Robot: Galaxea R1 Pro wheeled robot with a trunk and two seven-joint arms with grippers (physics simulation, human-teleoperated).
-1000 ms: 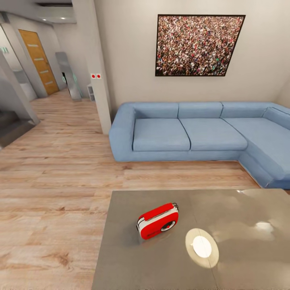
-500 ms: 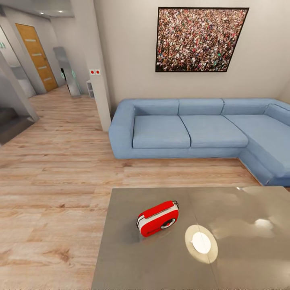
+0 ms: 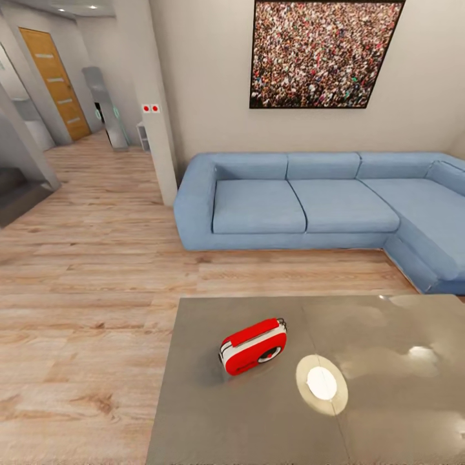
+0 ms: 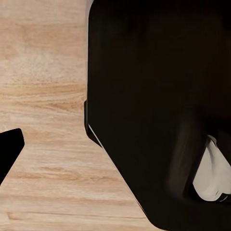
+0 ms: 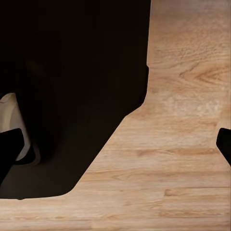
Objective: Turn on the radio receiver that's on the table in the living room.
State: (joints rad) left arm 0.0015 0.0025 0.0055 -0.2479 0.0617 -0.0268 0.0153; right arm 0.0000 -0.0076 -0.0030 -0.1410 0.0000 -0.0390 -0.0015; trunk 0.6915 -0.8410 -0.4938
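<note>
The red radio receiver (image 3: 253,346), with its white band and round black dial, rests on the glossy grey-brown table (image 3: 213,413) near the table's far left part. It leans back with the dial facing the camera. The living room's blue sectional sofa (image 3: 303,206) and crowd picture (image 3: 320,51) lie beyond the table. In the right wrist view, my right gripper (image 5: 115,147) hangs open over the plank floor, a dark fingertip at each edge. My left gripper (image 4: 115,149) also looks open, with one fingertip (image 4: 9,149) showing against the floor and the other lost against the robot's black base (image 4: 154,96).
A round white-glowing disc (image 3: 321,383) lies on the table just right of the radio. Light wood floor (image 3: 84,310) stretches left of the table and between table and sofa. A wall corner (image 3: 155,129) and a hallway with an orange door (image 3: 55,81) stand at the back left.
The whole head view has shifted a little as the camera tilted down. The radio and the disc stay where they were on the table.
</note>
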